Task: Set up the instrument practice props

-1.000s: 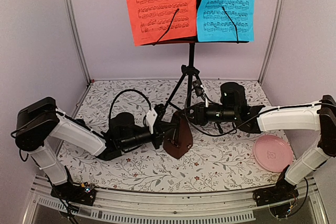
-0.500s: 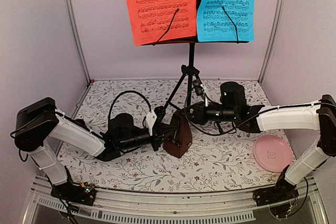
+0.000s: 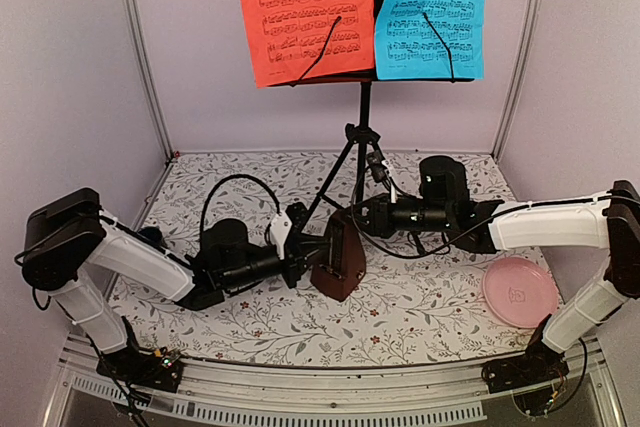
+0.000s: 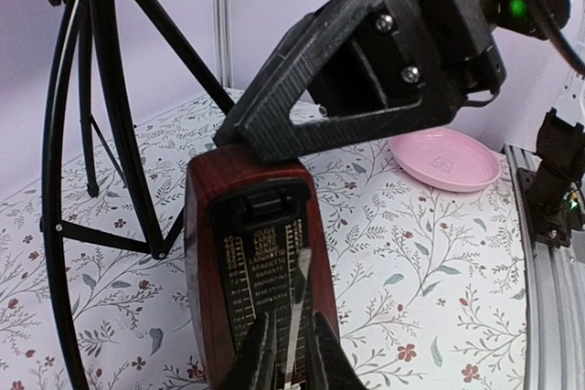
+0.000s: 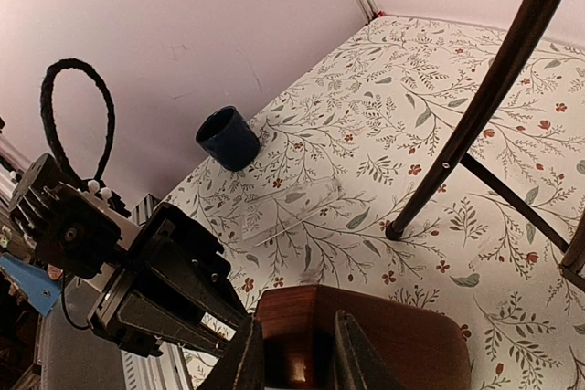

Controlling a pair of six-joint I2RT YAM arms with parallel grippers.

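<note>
Red-brown metronome [image 4: 251, 253] centre, scale face toward camera. left gripper [image 4: 290, 358] fingertips narrowly apart against its lower face; contact unclear. right gripper [image 4: 251, 139] clamps metronome top. stand tripod [image 4: 110, 134] left. pink plate [image 4: 445, 157] right, on floral cloth [image 4: 402, 289].

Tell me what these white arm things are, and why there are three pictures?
They are a robot's left arm and right arm, bolted to a flowery table. One picture looks down from above; the other two come from cameras on the wrists. At the back, a black music stand holds a red sheet and a cyan sheet of music. A pink plate and a dark blue mug sit on the table. In the middle stands a brown wooden metronome, which ticks time. The right gripper pinches its top. The left gripper is at its front, fingers nearly together; I cannot tell whether it grips.
</note>
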